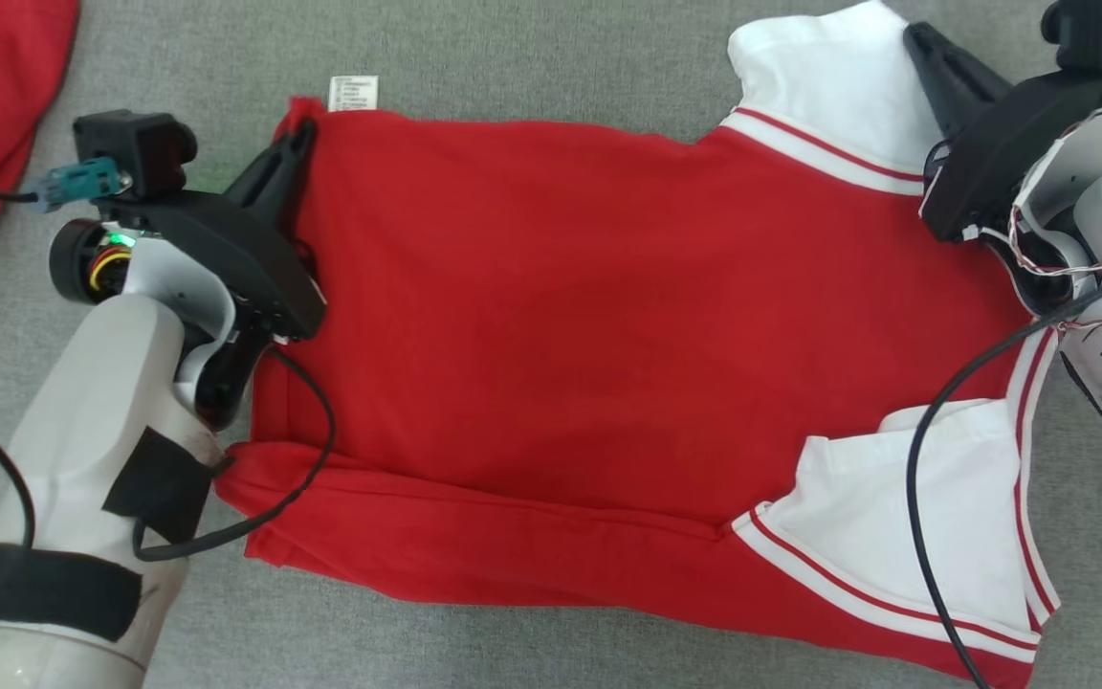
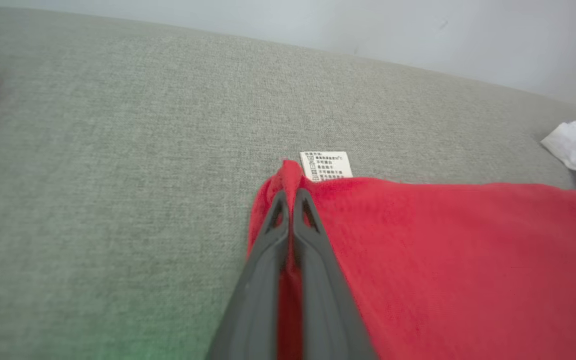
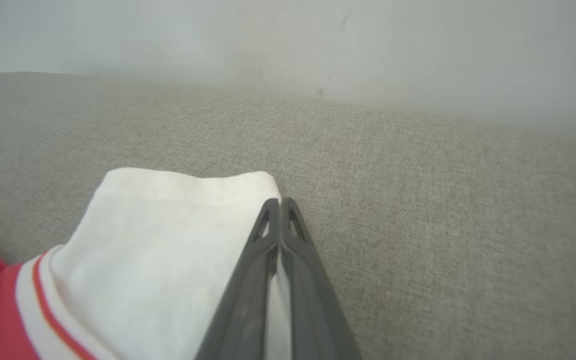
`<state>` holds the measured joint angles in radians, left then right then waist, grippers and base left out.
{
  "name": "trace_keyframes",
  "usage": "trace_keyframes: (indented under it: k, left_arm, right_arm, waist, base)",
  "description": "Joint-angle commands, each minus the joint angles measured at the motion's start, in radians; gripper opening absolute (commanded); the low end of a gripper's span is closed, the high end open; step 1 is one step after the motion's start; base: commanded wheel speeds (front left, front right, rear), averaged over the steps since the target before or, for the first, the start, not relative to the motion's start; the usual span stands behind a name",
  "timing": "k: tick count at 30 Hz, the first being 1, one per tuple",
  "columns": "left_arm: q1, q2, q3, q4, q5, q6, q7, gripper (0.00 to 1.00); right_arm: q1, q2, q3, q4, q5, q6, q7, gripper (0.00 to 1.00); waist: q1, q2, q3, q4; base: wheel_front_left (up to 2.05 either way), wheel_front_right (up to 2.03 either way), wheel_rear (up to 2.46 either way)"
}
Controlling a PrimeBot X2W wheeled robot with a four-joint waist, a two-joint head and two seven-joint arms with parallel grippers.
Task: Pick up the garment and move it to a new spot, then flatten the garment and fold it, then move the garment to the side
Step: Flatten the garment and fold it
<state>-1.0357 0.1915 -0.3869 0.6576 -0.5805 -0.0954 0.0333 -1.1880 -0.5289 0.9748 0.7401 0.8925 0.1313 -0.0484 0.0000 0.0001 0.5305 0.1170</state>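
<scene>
Firmly, left pincer (image 2: 292, 198) and right pincer (image 3: 279, 206) clamp garment (image 1: 561, 335) edges; grey surface (image 2: 118, 150) beyond.

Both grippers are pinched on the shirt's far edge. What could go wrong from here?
1. The right gripper holds only the thin edge of the white sleeve; it may slip out, or lift the sleeve alone and skew the red shirt.
2. The left gripper pinches a small corner by the care label; same slip risk.
3. The left arm's black cable lies across the shirt's near corner and could snag it.
</scene>
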Motion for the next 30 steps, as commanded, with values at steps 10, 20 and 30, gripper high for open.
trace_keyframes:
  k: [10,20,30]
  left_arm:
    - [0.095,0.051,0.033,-0.065,-0.033,0.007,-0.062,0.0]
    - [0.317,0.114,0.08,-0.339,-0.1,0.039,-0.047,0.0]
    - [0.575,0.167,0.146,-0.613,-0.163,0.117,-0.021,0.0]
  right_arm:
    - [0.057,-0.082,0.068,-0.124,0.109,-0.001,-0.16,0.0]
    - [0.282,-0.178,0.015,-0.425,0.099,-0.001,-0.218,0.0]
    - [0.609,-0.171,-0.168,-0.68,0.023,-0.001,-0.218,0.0]
  waist:
    - [0.0,-0.0001,-0.071,-0.026]
    - [0.0,-0.0001,-0.099,-0.08]
    - [0.0,-0.0001,-0.127,-0.117]
  base:
    - [0.0,0.0,0.0]
    - [0.0,0.0,0.0]
    - [0.0,0.0,0.0]
